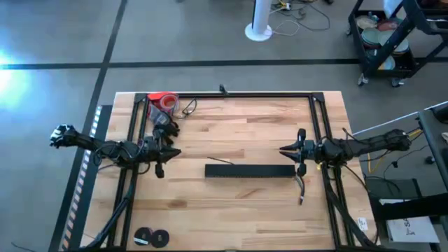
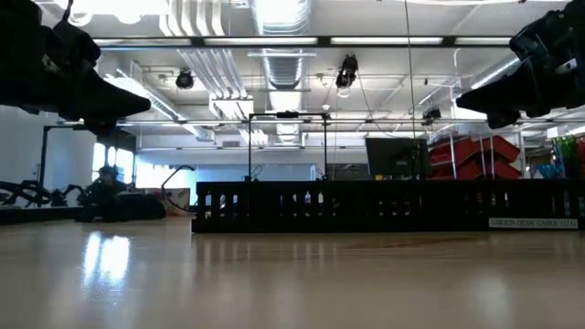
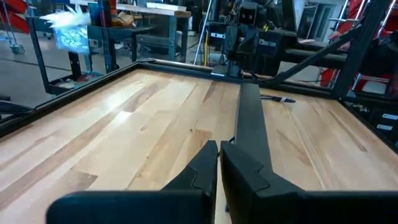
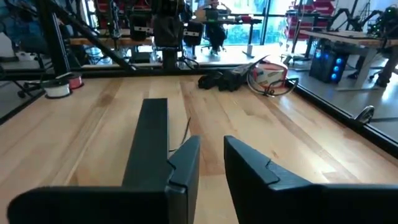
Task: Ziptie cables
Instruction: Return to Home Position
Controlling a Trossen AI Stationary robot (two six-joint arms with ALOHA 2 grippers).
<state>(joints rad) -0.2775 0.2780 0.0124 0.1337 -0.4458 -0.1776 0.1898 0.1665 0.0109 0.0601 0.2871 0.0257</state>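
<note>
1. Nearest the lens, the left gripper (image 3: 219, 147) is seen with its jaws drawn all but together. Only a slit is left between them, and nothing is grasped.
2. Its arm is stretched level over the left part of the wooden table (image 1: 231, 206). It is pointed right toward the black cable duct (image 1: 250, 170) and held clear above the wood.
3. The right gripper (image 4: 211, 142) is carried opposite, over the right part of the table, and is pointed left. Its tips are held just far of the duct's right end. Its jaws are parted a little and released, with nothing touched.
4. The duct is laid left to right near the table's middle, between the two grippers, and its top is covered by a flat black lid.
5. Of the cables (image 1: 220, 161), only a thin dark strand can be made out. It is seen on the wood just beside the duct's left end, on the far side.
6. A slim dark object (image 1: 302, 189), too small to be identified, is laid near the duct's right end, on the near side.
7. A red-and-white package (image 1: 162, 100) and a heap of black items (image 1: 166, 124) are placed toward the far left corner. Two small rolls (image 1: 152, 237) are set at the near left edge.
8. Beyond the table, a grey floor (image 1: 56, 35), a white post (image 1: 257, 28) on a round base and a black cart (image 1: 388, 38) at the far right are shown.
</note>
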